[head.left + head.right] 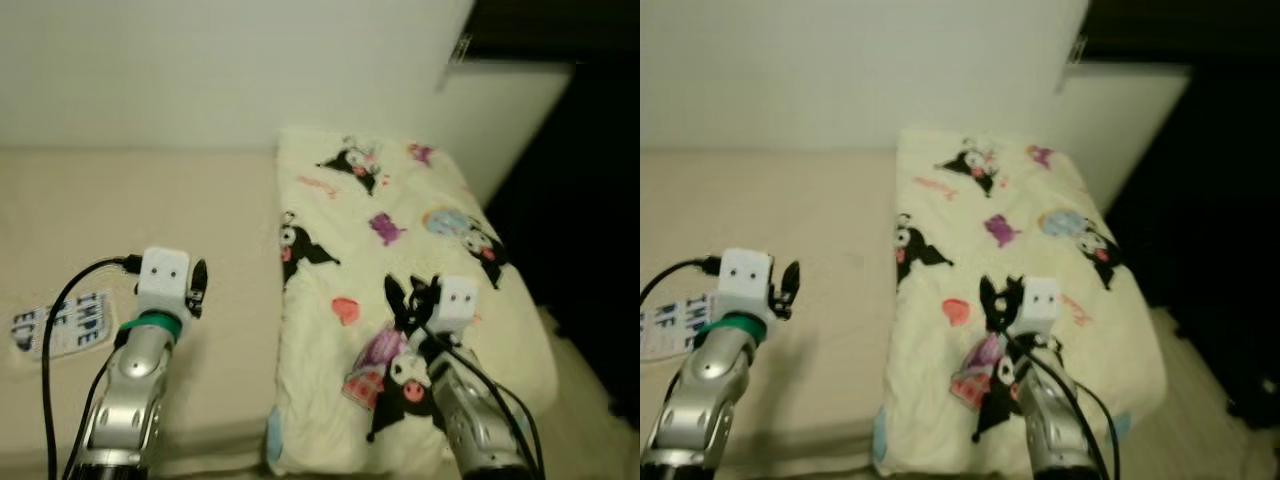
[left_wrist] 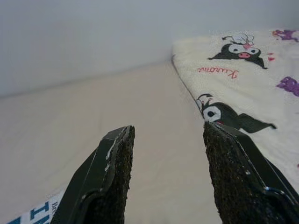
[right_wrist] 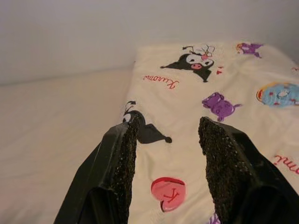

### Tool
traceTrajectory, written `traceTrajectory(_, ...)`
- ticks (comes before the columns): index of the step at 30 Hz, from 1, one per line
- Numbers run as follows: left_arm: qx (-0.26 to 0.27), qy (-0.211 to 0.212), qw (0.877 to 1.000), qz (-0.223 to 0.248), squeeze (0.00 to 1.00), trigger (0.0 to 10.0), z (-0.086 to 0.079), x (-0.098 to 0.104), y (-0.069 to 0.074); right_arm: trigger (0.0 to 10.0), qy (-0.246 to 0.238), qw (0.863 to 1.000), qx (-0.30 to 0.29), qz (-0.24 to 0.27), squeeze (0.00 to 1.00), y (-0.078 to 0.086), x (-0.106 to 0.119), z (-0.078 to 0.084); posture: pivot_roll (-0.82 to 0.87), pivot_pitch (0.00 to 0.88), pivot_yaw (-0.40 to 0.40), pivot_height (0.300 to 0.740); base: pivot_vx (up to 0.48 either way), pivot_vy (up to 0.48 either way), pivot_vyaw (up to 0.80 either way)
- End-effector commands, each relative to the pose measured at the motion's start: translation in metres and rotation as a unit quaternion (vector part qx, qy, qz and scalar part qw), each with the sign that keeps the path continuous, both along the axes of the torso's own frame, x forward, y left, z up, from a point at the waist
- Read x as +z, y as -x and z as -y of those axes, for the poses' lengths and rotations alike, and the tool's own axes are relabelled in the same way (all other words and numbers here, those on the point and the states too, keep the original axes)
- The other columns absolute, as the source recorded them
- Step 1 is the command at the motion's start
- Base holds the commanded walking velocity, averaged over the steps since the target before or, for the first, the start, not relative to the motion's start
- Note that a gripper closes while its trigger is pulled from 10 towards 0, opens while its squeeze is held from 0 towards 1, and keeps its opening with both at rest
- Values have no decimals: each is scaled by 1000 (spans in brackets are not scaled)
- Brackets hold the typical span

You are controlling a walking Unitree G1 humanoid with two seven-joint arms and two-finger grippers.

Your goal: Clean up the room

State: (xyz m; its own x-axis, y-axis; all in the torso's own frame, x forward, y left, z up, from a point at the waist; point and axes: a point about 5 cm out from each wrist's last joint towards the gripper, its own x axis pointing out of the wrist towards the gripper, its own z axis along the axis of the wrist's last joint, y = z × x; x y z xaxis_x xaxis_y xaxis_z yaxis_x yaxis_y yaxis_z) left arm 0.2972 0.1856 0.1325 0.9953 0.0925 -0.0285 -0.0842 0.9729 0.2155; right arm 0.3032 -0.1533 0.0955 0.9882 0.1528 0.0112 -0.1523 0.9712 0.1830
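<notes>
A cream quilt [image 1: 400, 290] printed with cartoon figures lay right of centre on a beige bed [image 1: 150, 210], its top edge against the white wall [image 1: 200, 70]. The right gripper [image 3: 166, 140] hovered over the quilt's lower half, fingers spread and holding nothing. The left gripper [image 2: 168, 154] hung over the bare sheet at lower left, likewise open and empty, beside a printed packet [image 1: 65, 325].

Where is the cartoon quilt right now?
In the left eye view the quilt lies on the beige bed, on the robot's right, its far end against the white wall, with the right hand over it.
</notes>
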Motion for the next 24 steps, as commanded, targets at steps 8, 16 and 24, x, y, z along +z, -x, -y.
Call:
traceTrajectory(8, 11, -2, 1000, -2, 0, 10000, -2, -4, 6, 10000, 3, 1000, 6, -9, 0, 1, -4, -3, 102, 0, -6, 740, 0, 460, 0)
traceTrajectory(16, 13, -3, 1000, -1, 0, 10000, -3, -4, 6, 10000, 4, 1000, 8, -9, 0, 0, -4, -5, 109, 0, -10, 740, 0, 480, 0)
traceTrajectory(24, 14, -5, 1000, -2, 0, 10000, -4, -4, 7, 10000, 4, 1000, 8, -11, 0, 1, -5, -5, 111, 0, -6, 740, 0, 353, 0)
